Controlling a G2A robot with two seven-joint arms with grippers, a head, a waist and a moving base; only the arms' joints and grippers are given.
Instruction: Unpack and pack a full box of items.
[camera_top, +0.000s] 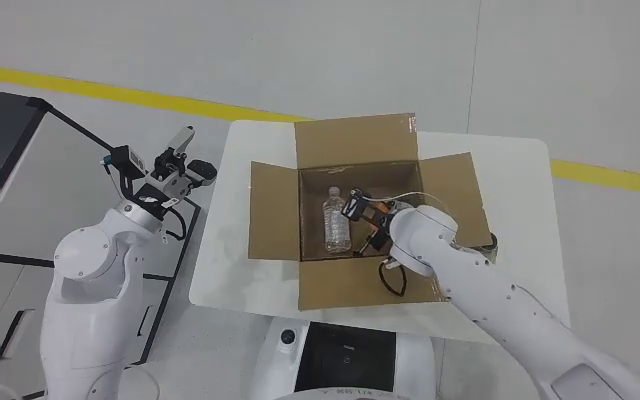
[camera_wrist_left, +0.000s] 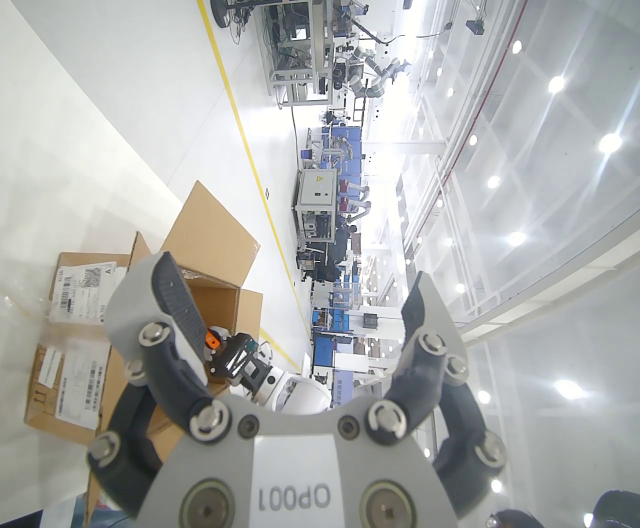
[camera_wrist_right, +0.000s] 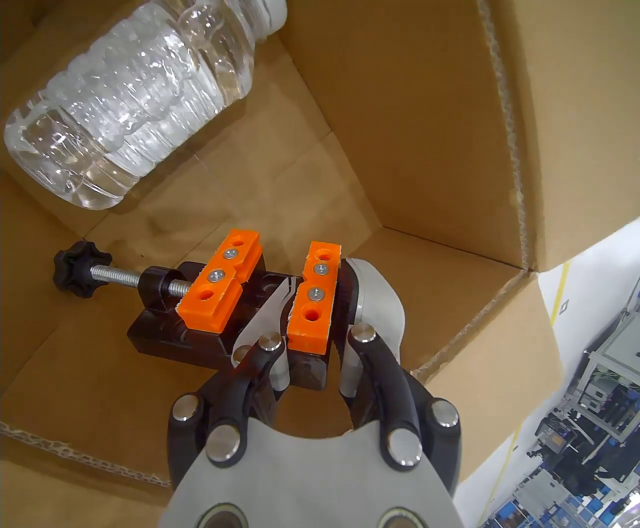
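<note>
Cardboard box (camera_top: 355, 140): open, flaps folded outward. Clear water bottle (camera_wrist_right: 130, 100): capped, lying on its side on the box floor. Black vise (camera_wrist_right: 220, 295) with orange clamp blocks: upright, near the bottle.

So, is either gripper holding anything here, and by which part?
The right gripper clamps the small vise by one orange block; the left gripper holds nothing.

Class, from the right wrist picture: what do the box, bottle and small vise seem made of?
The box: brown corrugated cardboard, matte; fluting shows along cut edges. The bottle: likely clear plastic, glossy, moulded ribs. The vise: dark glossy body, metal or plastic unclear; orange blocks look matte plastic; threaded screw bright metal.
</note>
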